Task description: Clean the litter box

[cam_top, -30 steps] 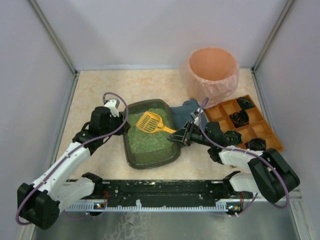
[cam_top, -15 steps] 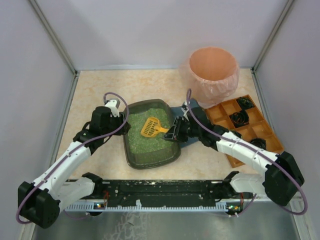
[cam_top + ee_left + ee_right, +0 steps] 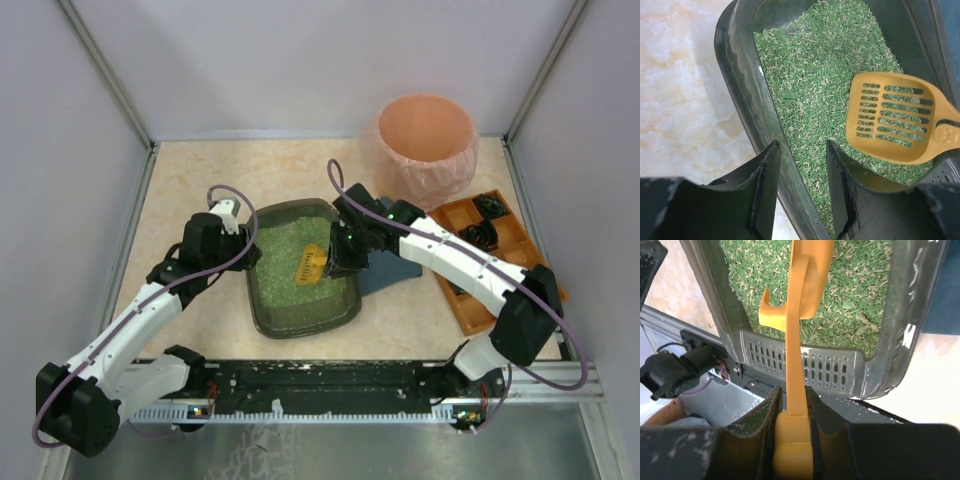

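1 litter box [image 3: 305,326], dark grey, stands mid-table [image 3: 200,180] between the 2 arms, w/ green litter [image 3: 285,285] inside. 1 yellow scoop [image 3: 311,264] is over the litter in the right half of the box, a few grains on its slotted head. The right gripper [image 3: 791,392] is clamped tight on the scoop handle. The left gripper [image 3: 802,147] is part-way closed, the box's left rim below and between its 2 fingers, not gripped. 1 blue cloth [image 3: 395,268] lies just beside the box, right side. Further right is 1 orange tray [image 3: 462,215] w/ compartments; 2 dark round items [image 3: 490,205] show in it, the rest is hidden by the arm. 1 pink-lined bin [image 3: 430,180] stands behind the tray.
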